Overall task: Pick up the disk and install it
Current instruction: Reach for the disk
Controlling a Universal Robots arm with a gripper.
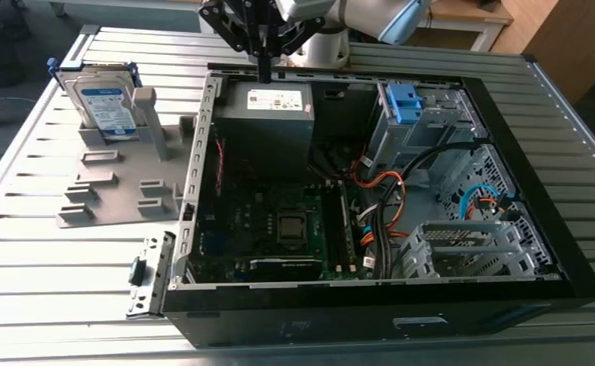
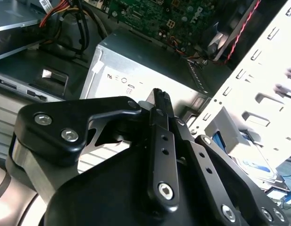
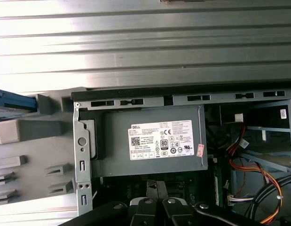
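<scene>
Disk (image 1: 109,107) standing upright in grey holder (image 1: 104,191), at exterior view's left of open computer case (image 1: 379,301), untouched. Gripper (image 1: 265,72) hovering over power supply (image 1: 267,122), fingers pressed together, gripping nothing. Risks: descending closed and toppling disk; clipping case wall while crossing.
</scene>
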